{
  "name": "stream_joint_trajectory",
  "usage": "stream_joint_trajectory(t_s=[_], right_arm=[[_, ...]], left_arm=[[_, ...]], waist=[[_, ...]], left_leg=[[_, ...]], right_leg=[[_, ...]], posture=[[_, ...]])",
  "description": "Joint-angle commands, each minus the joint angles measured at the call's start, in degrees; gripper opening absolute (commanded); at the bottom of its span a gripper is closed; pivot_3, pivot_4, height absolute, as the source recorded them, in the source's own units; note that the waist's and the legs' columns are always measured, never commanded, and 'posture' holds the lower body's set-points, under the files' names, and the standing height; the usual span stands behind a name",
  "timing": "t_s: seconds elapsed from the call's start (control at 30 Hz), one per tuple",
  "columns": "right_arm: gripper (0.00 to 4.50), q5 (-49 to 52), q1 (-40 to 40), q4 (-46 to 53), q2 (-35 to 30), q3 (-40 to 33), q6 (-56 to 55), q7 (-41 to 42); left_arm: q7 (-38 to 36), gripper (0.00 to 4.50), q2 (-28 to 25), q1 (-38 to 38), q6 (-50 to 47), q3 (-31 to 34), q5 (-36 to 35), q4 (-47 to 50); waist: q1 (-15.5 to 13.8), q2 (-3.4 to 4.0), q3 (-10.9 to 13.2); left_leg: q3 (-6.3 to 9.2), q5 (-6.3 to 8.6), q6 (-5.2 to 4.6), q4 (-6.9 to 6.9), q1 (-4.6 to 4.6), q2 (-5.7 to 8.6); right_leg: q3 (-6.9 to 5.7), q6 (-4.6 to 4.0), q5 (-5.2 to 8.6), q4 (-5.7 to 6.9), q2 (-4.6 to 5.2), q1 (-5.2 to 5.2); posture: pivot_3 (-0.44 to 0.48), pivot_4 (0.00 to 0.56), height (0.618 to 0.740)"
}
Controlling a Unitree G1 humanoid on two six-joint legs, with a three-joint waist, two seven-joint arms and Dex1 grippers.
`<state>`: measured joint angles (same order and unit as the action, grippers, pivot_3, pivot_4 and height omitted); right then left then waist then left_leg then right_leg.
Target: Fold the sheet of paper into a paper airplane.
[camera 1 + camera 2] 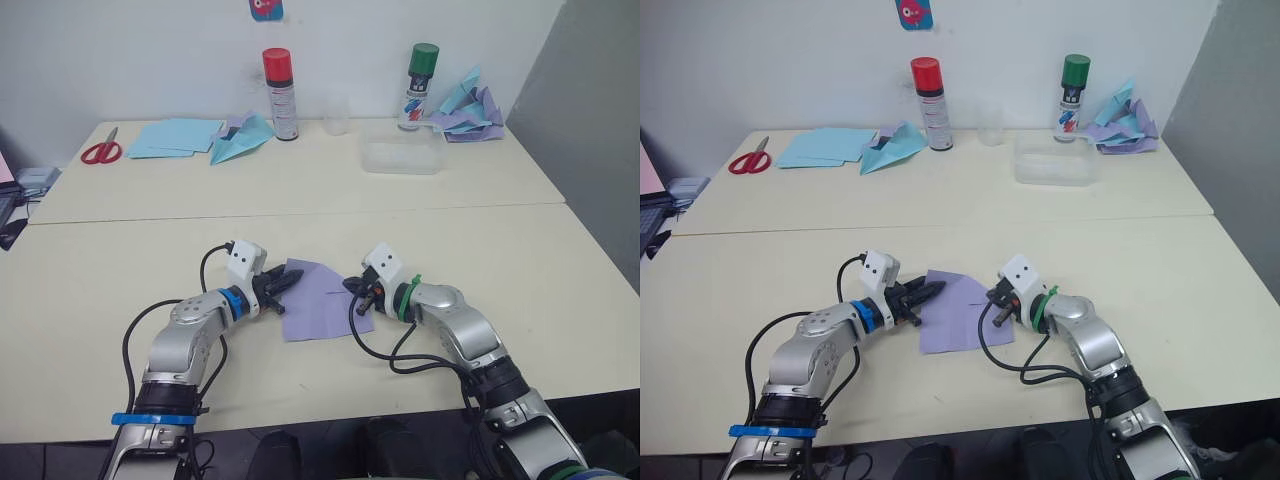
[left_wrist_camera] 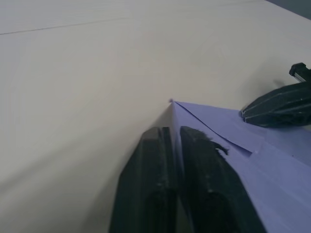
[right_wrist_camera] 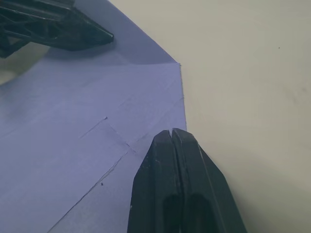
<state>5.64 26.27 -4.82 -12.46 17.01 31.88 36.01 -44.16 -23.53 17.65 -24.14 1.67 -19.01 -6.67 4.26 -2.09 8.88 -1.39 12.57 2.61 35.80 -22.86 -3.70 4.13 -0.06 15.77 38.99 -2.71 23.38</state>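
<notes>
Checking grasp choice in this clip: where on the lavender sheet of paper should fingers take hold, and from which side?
Probably at an edge or corner, coming in low from the side. The sheet of paper lies flat on the table, so only its rim offers anything to pinch. The left gripper is closing its fingers on a raised corner; the right gripper presses shut near the opposite edge.

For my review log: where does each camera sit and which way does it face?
Left and right eye views: on the head, looking forward and down at the table; both arms show.
Left wrist view: along the left gripper, closing on the sheet of paper at its corner.
Right wrist view: along the right gripper, shut, on the sheet's edge.
Shared: both wrist views show the sheet and the opposite gripper.
</notes>
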Motion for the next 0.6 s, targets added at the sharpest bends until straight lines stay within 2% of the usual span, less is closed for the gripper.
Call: stream_joint_trajectory(t_s=[0.03,0.3,0.6], right_arm=[[0.0,-0.81,0.0,-1.23,0.39,1.2,1.08,-0.2],[0.0,-0.83,0.21,-1.05,0.56,1.53,1.16,0.22],[0.0,0.98,2.52,-0.4,1.62,-0.15,0.59,1.27]], left_arm=[[-1.34,0.02,-1.85,0.3,2.82,-0.54,1.35,1.09],[-5.23,0.02,-8.46,1.7,19.85,-11.1,15.24,-0.93],[-9.37,0.02,-12.73,5.57,24.7,-17.47,23.87,-5.75]], waist=[[0.06,0.0,0.0],[0.32,0.01,0.0],[0.37,0.02,0.01]], left_leg=[[0.0,0.0,0.0,0.0,0.0,0.0],[-0.03,0.0,0.0,-0.09,0.01,-0.01],[-0.07,0.0,0.0,-0.08,-0.01,0.0]], right_leg=[[0.0,0.0,0.0,0.0,0.0,0.0],[0.04,-0.05,0.03,0.0,0.01,0.04],[0.02,-0.06,0.04,0.01,0.02,0.06]], posture=[[0.0,0.15,0.74],[0.0,0.15,0.74],[0.0,0.15,0.74]])
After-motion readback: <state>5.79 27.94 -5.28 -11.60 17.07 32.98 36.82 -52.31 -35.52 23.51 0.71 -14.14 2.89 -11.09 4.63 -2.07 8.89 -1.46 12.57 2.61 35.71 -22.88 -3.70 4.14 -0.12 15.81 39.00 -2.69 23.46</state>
